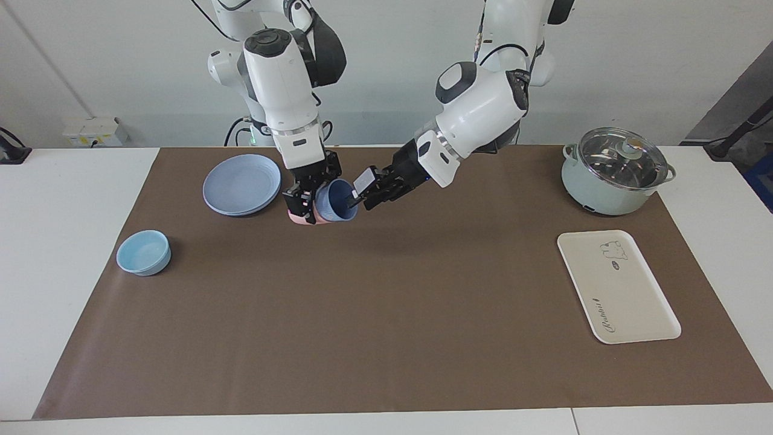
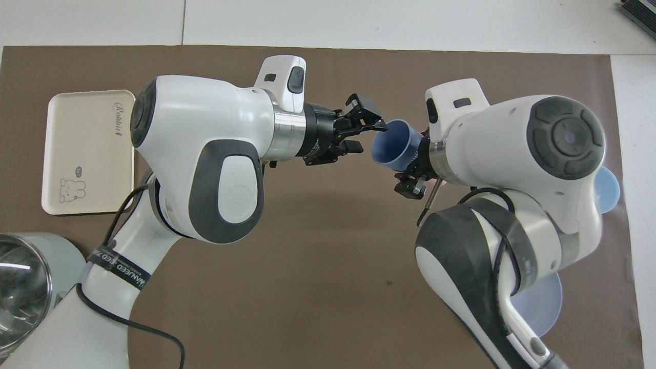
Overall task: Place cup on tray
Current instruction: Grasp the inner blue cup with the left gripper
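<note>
Between my two grippers, over the brown mat (image 1: pixel 386 302) toward the right arm's end of the table, sits the work of the moment; my right gripper (image 1: pixel 304 204) is closed on the small periwinkle-blue tapered plastic cup (image 1: pixel 336 201), holding it tipped with its mouth toward the left arm; a pink cup (image 1: pixel 300 218) shows just beneath it, and I cannot tell whether the two touch; my left gripper (image 1: pixel 363 192) has its fingers parted at the blue cup's rim, one of them reaching into the mouth, not yet clamped as far as I can see. Beside the right gripper lies a round blue plate (image 1: pixel 242 183); a light-blue bowl (image 1: pixel 144 252) rests farther from the robots; toward the left arm's end stand a pale-green lidded pot (image 1: pixel 615 171) and the flat cream-white rectangular tray (image 1: pixel 617 286), well apart from the cup. I judge this a handover; the carry and the setting down remain.
</note>
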Robot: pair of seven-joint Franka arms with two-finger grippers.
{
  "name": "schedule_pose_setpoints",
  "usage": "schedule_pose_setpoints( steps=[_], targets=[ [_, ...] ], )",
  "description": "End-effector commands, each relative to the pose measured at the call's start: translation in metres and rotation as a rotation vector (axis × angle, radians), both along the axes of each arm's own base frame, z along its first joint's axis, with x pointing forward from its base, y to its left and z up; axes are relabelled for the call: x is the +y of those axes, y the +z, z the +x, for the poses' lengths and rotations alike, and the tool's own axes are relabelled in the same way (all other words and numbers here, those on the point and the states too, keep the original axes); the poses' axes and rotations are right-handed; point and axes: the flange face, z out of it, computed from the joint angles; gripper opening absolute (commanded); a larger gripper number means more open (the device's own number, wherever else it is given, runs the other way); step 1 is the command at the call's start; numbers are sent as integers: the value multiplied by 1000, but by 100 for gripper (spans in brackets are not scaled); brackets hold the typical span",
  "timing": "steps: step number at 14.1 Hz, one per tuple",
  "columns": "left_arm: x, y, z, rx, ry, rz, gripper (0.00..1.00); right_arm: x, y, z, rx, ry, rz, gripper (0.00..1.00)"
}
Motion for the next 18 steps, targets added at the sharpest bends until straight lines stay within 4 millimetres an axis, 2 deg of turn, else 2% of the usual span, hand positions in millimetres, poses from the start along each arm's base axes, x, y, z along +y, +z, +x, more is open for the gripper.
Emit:
schedule_pose_setpoints(
  steps=[1,3,5,6,7,9,11,12,16,18],
  targets=[
    [6,-4,-3,-20,-51,41,62,-1,6,3,-12,-15,-19,0],
    [-2,-8,-8,-17,-63,44,60,-1,5,3,-13,-15,-19,0],
    [-23,-9,-23,-19,-97,45,59,-2,6,4,-14,-17,-18,0],
    [-24,-12,-26,-14,-104,50,57,-2,6,4,-14,-17,-18,0],
    [-32,-14,-34,-16,-117,52,49,-2,6,4,-16,-17,-18,0],
    [-34,-14,-36,-19,-126,53,39,-2,6,4,-16,-17,-18,0],
    [-33,-14,-36,-37,-146,54,8,-2,6,4,-17,-17,-17,0],
    [-33,-15,-35,-38,-149,56,0,-2,6,4,-17,-17,-17,0],
    [-24,-1,-22,-89,-146,76,0,-2,6,4,-17,-17,-17,0],
    [-6,7,-6,-100,-127,89,0,-2,6,4,-17,-17,-16,0]
  ],
)
